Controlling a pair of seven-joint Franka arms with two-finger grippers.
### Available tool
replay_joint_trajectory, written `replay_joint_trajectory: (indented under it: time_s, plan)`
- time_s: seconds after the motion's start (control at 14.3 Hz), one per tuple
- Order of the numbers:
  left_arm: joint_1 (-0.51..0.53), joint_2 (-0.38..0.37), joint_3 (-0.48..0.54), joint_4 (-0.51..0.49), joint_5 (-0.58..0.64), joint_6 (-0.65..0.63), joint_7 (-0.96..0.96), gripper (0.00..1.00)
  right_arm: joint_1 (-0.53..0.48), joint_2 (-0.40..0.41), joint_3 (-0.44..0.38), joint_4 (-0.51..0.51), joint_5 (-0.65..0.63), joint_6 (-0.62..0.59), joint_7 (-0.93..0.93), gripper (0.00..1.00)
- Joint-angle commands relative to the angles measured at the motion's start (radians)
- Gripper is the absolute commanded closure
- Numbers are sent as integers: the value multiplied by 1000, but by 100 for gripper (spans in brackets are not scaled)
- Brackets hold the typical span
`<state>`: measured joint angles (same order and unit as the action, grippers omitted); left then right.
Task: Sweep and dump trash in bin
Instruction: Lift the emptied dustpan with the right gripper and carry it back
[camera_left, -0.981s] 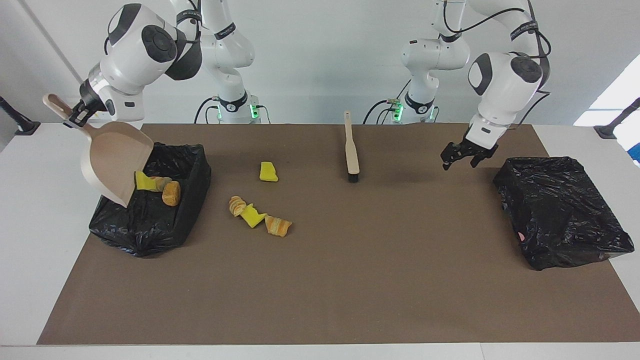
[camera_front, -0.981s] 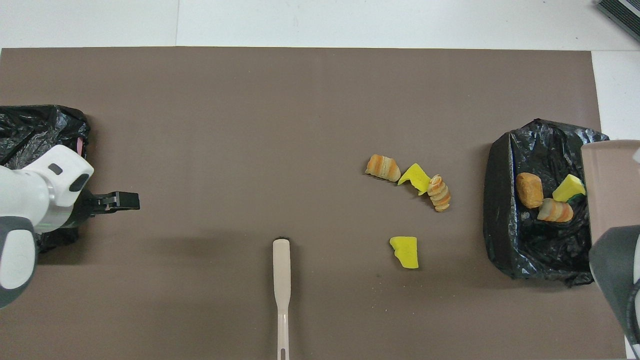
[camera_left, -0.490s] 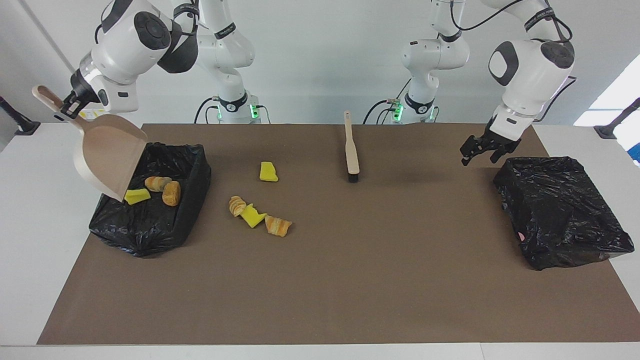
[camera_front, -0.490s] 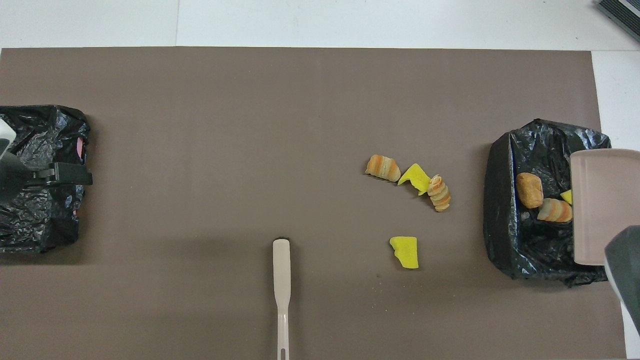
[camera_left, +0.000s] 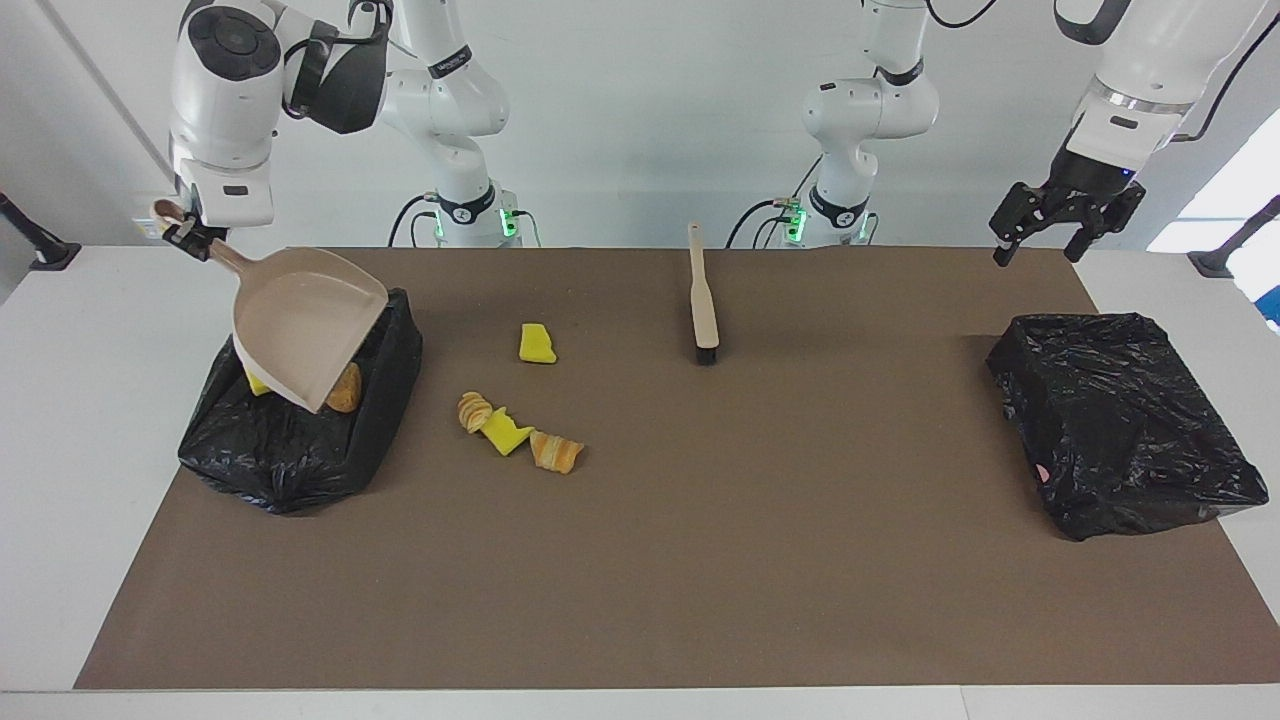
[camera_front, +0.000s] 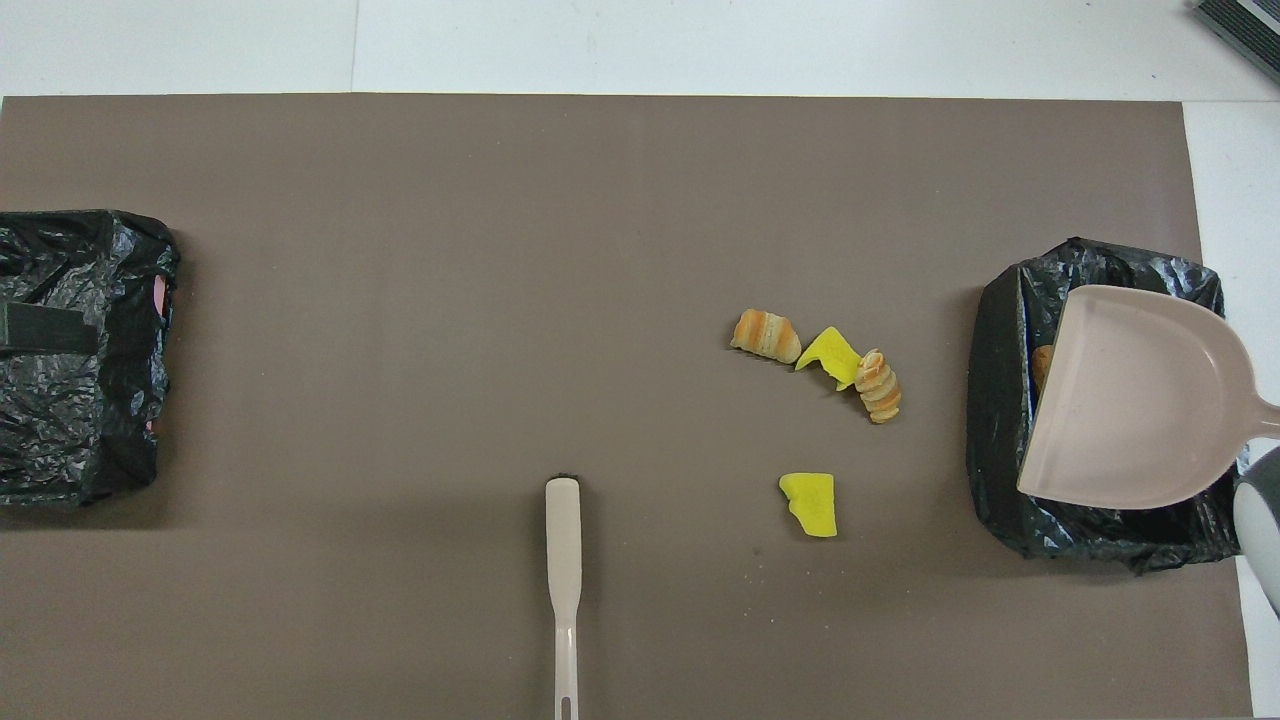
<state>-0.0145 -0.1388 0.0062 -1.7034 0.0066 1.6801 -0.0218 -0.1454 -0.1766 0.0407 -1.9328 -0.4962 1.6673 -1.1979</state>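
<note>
My right gripper (camera_left: 190, 235) is shut on the handle of the beige dustpan (camera_left: 305, 325) (camera_front: 1135, 400). The pan hangs tilted over the black-lined bin (camera_left: 290, 460) (camera_front: 1000, 450) at the right arm's end. Under the pan's lip, a yellow bit (camera_left: 257, 383) and a bread piece (camera_left: 345, 388) lie in the bin. More trash lies on the mat: a yellow wedge (camera_left: 537, 343) (camera_front: 810, 503), two croissant pieces (camera_left: 474, 410) (camera_left: 556, 452) and another yellow wedge (camera_left: 505, 432) between them. My left gripper (camera_left: 1040, 248) hangs open and high at the left arm's end.
A beige brush (camera_left: 703, 300) (camera_front: 563, 570) lies on the brown mat (camera_left: 700, 560), mid-table near the robots, bristles pointing away from them. A second black-lined bin (camera_left: 1120, 420) (camera_front: 80, 350) stands at the left arm's end.
The right arm swung the dustpan from steeply tipped to flatter over the bin, where the bits have settled. The left gripper rose and drew back toward its end of the table.
</note>
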Motion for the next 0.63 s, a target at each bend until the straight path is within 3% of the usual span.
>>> replay_joint_trajectory:
  time_s: [0.0, 0.21, 0.56]
  plan:
    - [8, 28, -5, 31, 16, -13, 19, 0, 3, -6, 10, 9, 128, -40, 186, 100]
    - [10, 28, -5, 39, 9, -19, 8, 0, 23, 5, 22, 2, 226, -38, 381, 100]
    - [8, 39, -3, 157, -40, -103, 8, 0, 154, 48, 22, 1, 355, -17, 795, 100]
